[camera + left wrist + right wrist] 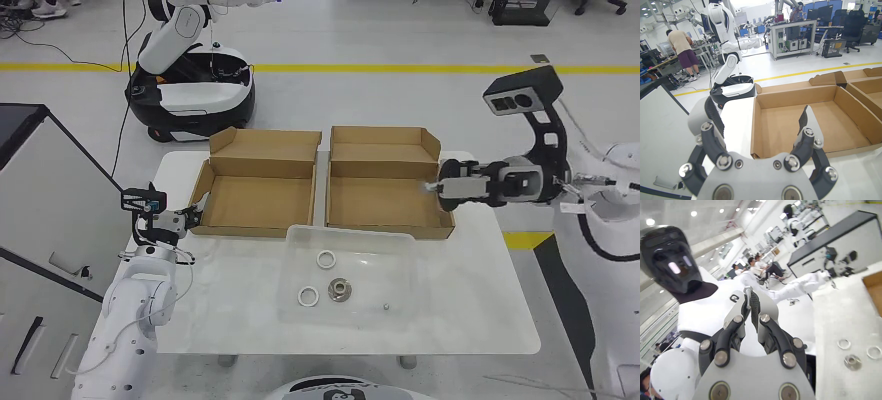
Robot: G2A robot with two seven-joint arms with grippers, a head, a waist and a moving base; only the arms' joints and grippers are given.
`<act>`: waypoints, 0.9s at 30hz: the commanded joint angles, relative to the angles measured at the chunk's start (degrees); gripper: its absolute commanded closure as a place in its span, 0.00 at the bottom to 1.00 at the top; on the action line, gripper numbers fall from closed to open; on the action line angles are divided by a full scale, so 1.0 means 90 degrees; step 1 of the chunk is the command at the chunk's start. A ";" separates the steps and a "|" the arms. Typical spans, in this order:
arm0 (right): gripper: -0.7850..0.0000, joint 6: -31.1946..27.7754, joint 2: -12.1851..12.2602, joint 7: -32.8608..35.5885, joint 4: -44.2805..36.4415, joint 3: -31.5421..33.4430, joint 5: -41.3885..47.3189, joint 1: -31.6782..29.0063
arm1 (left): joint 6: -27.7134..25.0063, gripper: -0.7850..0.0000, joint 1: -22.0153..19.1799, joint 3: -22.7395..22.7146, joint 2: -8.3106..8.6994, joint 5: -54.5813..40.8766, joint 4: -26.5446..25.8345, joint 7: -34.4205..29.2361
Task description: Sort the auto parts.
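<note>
Bolt (pixel 748 298) lengthwise in right gripper (pixel 749 295), hex end outward past its tips

The grey metal left gripper (pixel 757 106), black-padded, holds its fingers (pixel 714 115) spread wide apart. The matching right gripper (pixel 751 300) is pinched tight on a silver threaded bolt (pixel 748 296).

The right claw (pixel 750 301) is closed on a silver threaded metal bolt (pixel 747 297), which is pinched between its black ribbed pads (pixel 755 308). The bolt's hexagonal end sticks out past the fingertips. Beside the claw spreads the white bench (pixel 838 313). Against its pale surface lie a white flat ring (pixel 843 344) and a second white ring (pixel 874 352), close to each other. Between them and slightly apart lies a round silver metal flanged part (pixel 852 361) with a hole through its middle. A corner of a brown cardboard box (pixel 873 291) sits farther along the bench.
</note>
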 commanded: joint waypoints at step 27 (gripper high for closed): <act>1.00 0.0861 0.0257 0.0987 0.0155 -0.1243 -0.5030 0.2007 | 0.0000 0.00 0.0000 0.0000 0.0000 0.0000 0.0000 0.0000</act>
